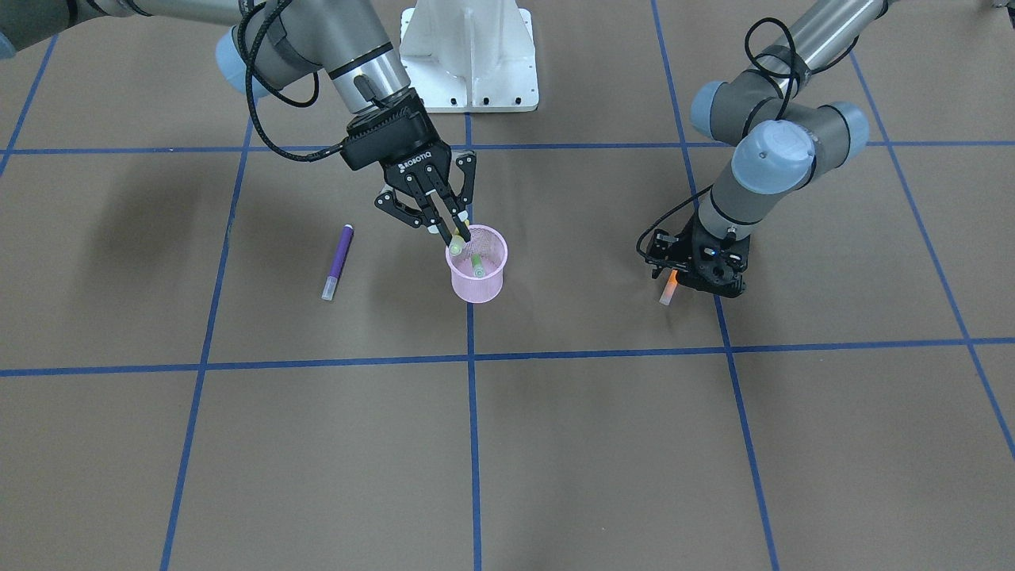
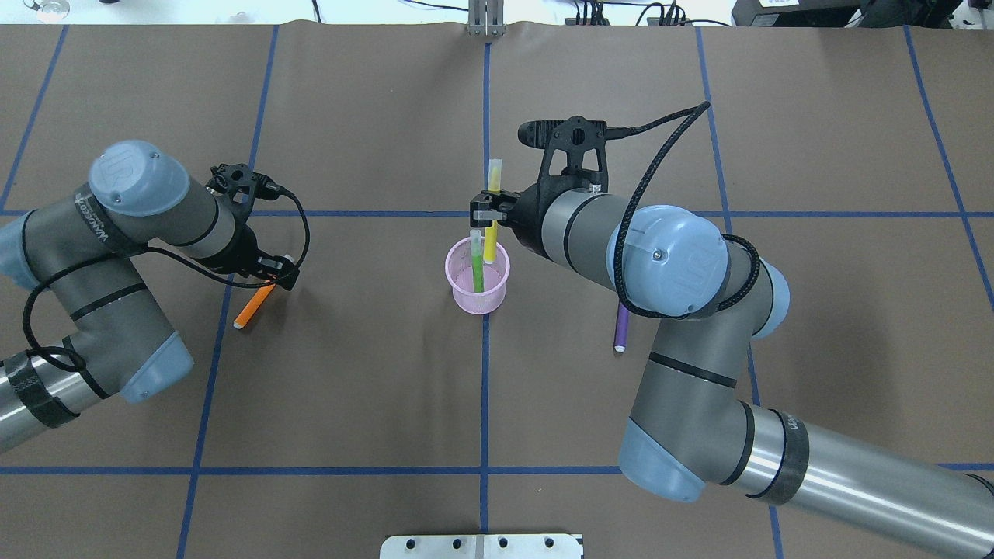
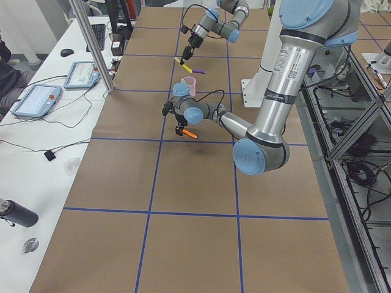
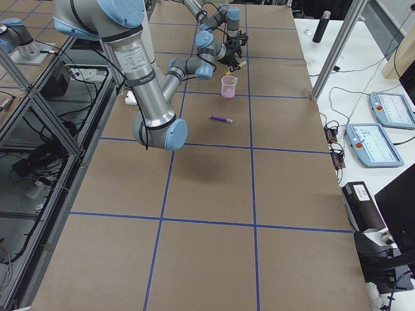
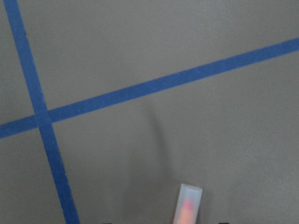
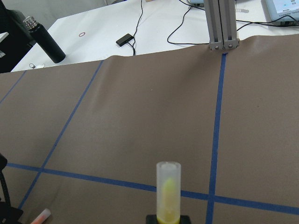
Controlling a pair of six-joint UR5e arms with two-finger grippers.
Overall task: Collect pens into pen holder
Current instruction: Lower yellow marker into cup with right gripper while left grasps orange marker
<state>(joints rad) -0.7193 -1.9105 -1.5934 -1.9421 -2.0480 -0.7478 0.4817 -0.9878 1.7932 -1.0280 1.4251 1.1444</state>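
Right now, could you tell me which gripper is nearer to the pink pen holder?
Right. The right gripper sits just above the pen holder, gripping a yellow pen. The left gripper is far off to its side, down at the orange pen.

Right gripper (image 1: 457, 230) pinches yellowish pen (image 1: 456, 248), tilted, tip at pink pen holder (image 1: 478, 292) rim; green pen (image 1: 477, 266) inside holder; purple pen (image 1: 338, 262) flat on table (image 1: 555, 444), well apart; left gripper (image 1: 698, 274) low over orange pen (image 1: 668, 289)
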